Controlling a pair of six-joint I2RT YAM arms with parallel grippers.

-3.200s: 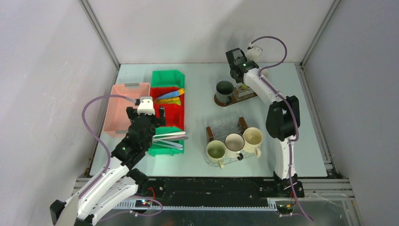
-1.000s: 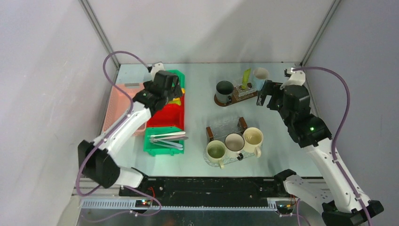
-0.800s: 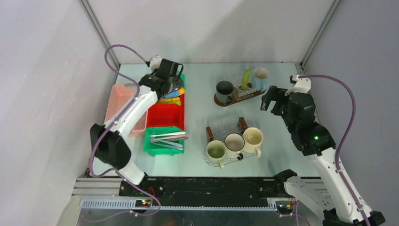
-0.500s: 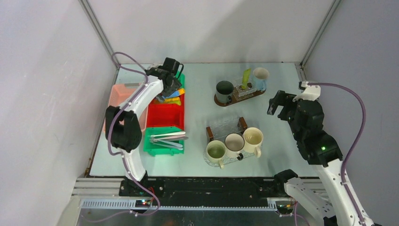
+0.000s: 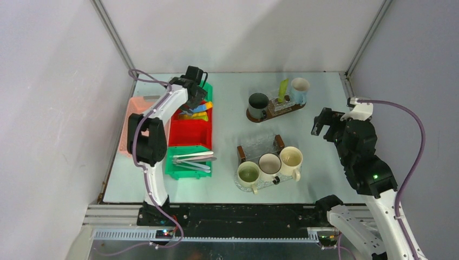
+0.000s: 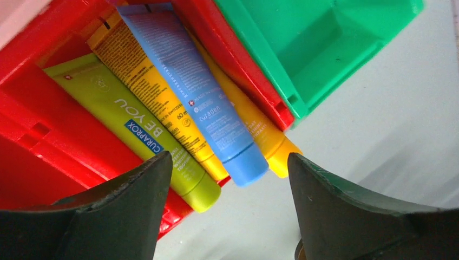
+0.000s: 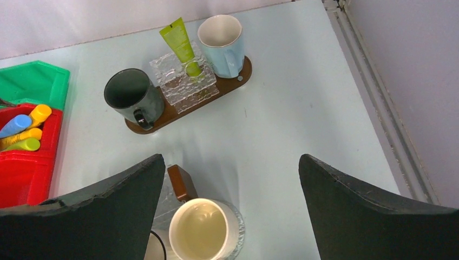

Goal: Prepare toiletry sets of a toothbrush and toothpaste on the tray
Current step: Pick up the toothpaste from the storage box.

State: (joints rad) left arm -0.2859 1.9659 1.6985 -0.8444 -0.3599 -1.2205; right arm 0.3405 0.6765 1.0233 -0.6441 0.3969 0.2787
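**While Both Jaws Stand Apart, Soft Tubes Wait Under the Left Pair**

Though nothing is held yet, the left gripper (image 6: 226, 170) hangs with its jaws wide apart over the open end of a red plastic bin (image 6: 32, 135). Four flat squeeze tubes of toothpaste lie side by side just beyond the fingertips. A lime-green tube (image 6: 135, 130) lies nearest the left finger, with a yellow-orange printed tube (image 6: 146, 92) next to it. A blue round-capped tube (image 6: 189, 92) sits midway between the jaws. An orange tube (image 6: 265, 141) lies toward the right finger, partly under the blue one.

These tubes look light, soft-walled and glossy. A squeeze on the flat body would probably dent it and slip, so the firmer cap-and-shoulder end, taken across its narrow width, looks the safer hold. The blue one lies uppermost and should lift out most cleanly, though its touching neighbours may drag along.

The right gripper (image 7: 230, 162) also has its jaws spread, with nothing between them. Well ahead of them is a brown wooden tray (image 7: 178, 116), where an upright green tube (image 7: 181, 43) stands between a dark ceramic mug (image 7: 127, 92) and a pale blue mug (image 7: 223, 35).
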